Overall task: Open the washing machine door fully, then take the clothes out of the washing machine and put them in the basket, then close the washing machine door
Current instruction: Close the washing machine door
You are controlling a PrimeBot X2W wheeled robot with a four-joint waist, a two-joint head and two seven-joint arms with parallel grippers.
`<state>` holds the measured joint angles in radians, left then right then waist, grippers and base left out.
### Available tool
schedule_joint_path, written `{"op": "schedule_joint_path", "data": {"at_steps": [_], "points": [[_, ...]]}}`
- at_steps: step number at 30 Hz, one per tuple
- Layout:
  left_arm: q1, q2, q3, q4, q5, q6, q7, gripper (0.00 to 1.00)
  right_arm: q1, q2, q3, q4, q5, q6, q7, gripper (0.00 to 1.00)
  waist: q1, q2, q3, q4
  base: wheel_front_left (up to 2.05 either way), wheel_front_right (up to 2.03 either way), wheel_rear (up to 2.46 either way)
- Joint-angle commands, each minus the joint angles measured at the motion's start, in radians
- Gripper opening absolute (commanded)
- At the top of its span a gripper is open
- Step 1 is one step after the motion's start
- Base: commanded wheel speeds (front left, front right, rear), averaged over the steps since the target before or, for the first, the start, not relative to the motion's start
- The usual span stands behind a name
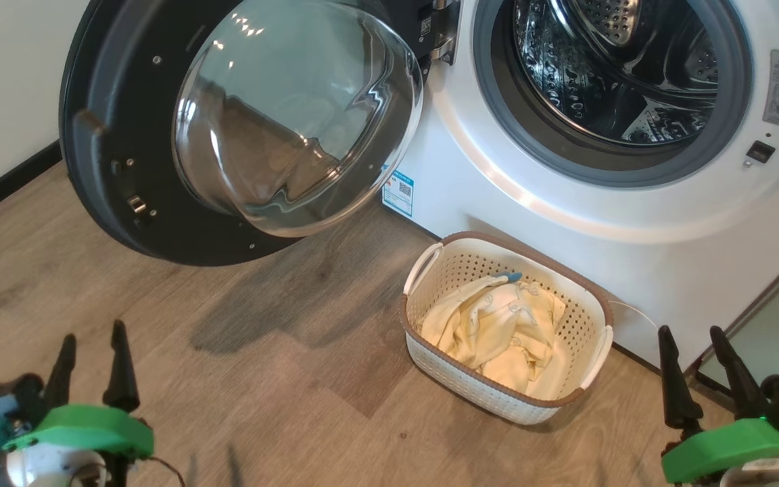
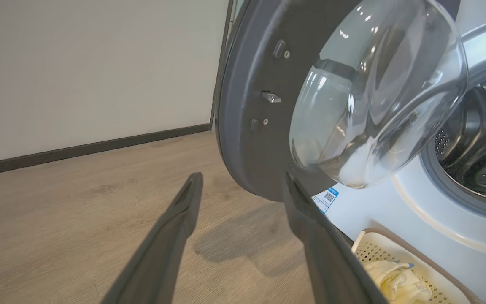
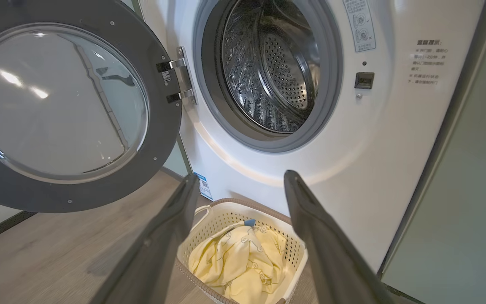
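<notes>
head view: pale yellow fabric clothes (image 1: pixel 498 325) lie in the cream perforated basket (image 1: pixel 477 389); white washing machine (image 1: pixel 498 189) looks empty, round black-rimmed glass door (image 1: pixel 112 135) unclosed. left end effector (image 1: pixel 93 331) and right end effector (image 1: pixel 690 331) gape, empty.

The left gripper (image 2: pixel 242 177) has its two dark fingers (image 2: pixel 171 236) spread apart, holding nothing, over the wood floor (image 2: pixel 78 211). Beyond them hangs the open washing machine door (image 2: pixel 243 126), its glass bowl (image 2: pixel 373 93) bulging right toward the washing machine (image 2: pixel 395 219) and its steel drum (image 2: pixel 479 143). At near right, the basket (image 2: pixel 400 239) holds the pale yellow clothes (image 2: pixel 399 280).
</notes>
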<state>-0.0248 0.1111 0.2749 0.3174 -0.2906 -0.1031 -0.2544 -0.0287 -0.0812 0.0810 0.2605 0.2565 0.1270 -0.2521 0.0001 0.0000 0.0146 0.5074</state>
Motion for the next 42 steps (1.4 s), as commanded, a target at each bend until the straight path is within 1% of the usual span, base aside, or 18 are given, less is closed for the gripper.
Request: {"op": "schedule_joint_path", "data": {"at_steps": [1, 2, 4, 5, 7, 8, 10, 13, 19, 23, 27, 31, 34, 38, 42], "points": [[-0.033, 0.010, 0.051, -0.041, -0.020, -0.005, -0.007, 1.00, -0.049, -0.020, 0.024, -0.026, 0.008, 0.004, -0.010, 1.00, -0.0001, 0.0000, -0.001, 0.000, 0.00, 0.00, 0.00], [-0.032, 0.005, 0.060, -0.044, -0.035, -0.008, -0.007, 0.95, -0.049, -0.021, 0.025, -0.026, 0.009, 0.004, -0.010, 1.00, -0.0001, 0.0000, -0.002, -0.001, 0.00, 0.00, 0.00], [-0.032, -0.003, 0.078, -0.046, -0.073, -0.014, -0.007, 0.53, -0.046, -0.021, 0.023, -0.027, 0.010, 0.004, -0.010, 1.00, -0.0001, 0.0000, -0.004, -0.001, 0.00, 0.00, 0.00], [-0.033, -0.006, 0.086, -0.044, -0.096, -0.017, -0.007, 0.40, -0.044, -0.021, 0.021, -0.027, 0.010, 0.004, -0.010, 1.00, -0.0001, 0.0000, -0.005, -0.002, 0.00, 0.00, 0.00], [-0.038, -0.010, 0.101, -0.034, -0.151, -0.022, -0.007, 0.05, -0.037, -0.022, 0.016, -0.029, 0.010, 0.004, -0.010, 1.00, -0.0001, 0.0000, -0.006, -0.002, 0.00, 0.00, 0.00], [-0.044, -0.009, 0.108, -0.025, -0.184, -0.024, -0.007, 0.00, -0.033, -0.022, 0.013, -0.030, 0.010, 0.004, -0.010, 1.00, -0.0001, 0.0000, -0.007, -0.003, 0.00, 0.00, 0.00], [-0.059, 0.004, 0.122, 0.000, -0.254, -0.026, -0.007, 0.00, -0.024, -0.022, 0.008, -0.032, 0.008, 0.004, -0.010, 1.00, -0.0001, 0.0000, -0.009, -0.004, 0.00, 0.00, 0.00], [-0.095, 0.036, 0.129, 0.026, -0.392, -0.027, 0.009, 0.00, -0.007, -0.021, -0.006, -0.037, 0.007, 0.004, -0.010, 1.00, -0.0001, 0.0000, -0.012, -0.004, 0.00, 0.00, 0.00], [-0.194, 0.138, 0.177, 0.113, -0.677, -0.027, 0.098, 0.00, 0.021, -0.024, -0.011, -0.045, -0.001, 0.004, -0.010, 1.00, -0.0001, 0.0000, 0.000, -0.017, 0.00, 0.00, 0.00], [-0.284, 0.209, 0.218, 0.208, -0.818, -0.027, 0.160, 0.00, 0.011, -0.038, -0.003, -0.047, -0.003, 0.004, -0.010, 1.00, -0.0001, 0.0000, 0.028, -0.037, 0.00, 0.00, 0.00], [-0.389, 0.282, 0.274, 0.320, -0.930, -0.027, 0.212, 0.00, -0.008, -0.057, 0.009, -0.048, -0.004, 0.004, -0.010, 1.00, -0.0001, 0.0000, 0.058, -0.060, 0.00, 0.00, 0.00], [-0.490, 0.368, 0.327, 0.432, -1.012, -0.027, 0.258, 0.00, -0.020, -0.072, 0.018, -0.048, -0.005, 0.004, -0.010, 1.00, -0.0001, 0.0000, 0.079, -0.085, 0.00, 0.00, 0.00], [-0.552, 0.429, 0.341, 0.491, -1.049, -0.028, 0.300, 0.00, -0.026, -0.084, 0.018, -0.050, -0.006, 0.004, -0.010, 1.00, -0.0001, 0.0000, 0.096, -0.101, 0.00, 0.00, 0.00], [-0.624, 0.482, 0.344, 0.542, -1.093, -0.028, 0.370, 0.00, -0.035, -0.103, 0.017, -0.054, -0.006, 0.004, -0.010, 1.00, -0.0001, 0.0000, 0.122, -0.117, 0.00, 0.00, 0.00], [-0.693, 0.536, 0.333, 0.603, -1.115, -0.028, 0.441, 0.00, -0.047, -0.120, 0.019, -0.060, -0.009, 0.004, -0.010, 1.00, -0.0001, 0.0000, 0.154, -0.132, 0.00, 0.00, 0.00]]}}
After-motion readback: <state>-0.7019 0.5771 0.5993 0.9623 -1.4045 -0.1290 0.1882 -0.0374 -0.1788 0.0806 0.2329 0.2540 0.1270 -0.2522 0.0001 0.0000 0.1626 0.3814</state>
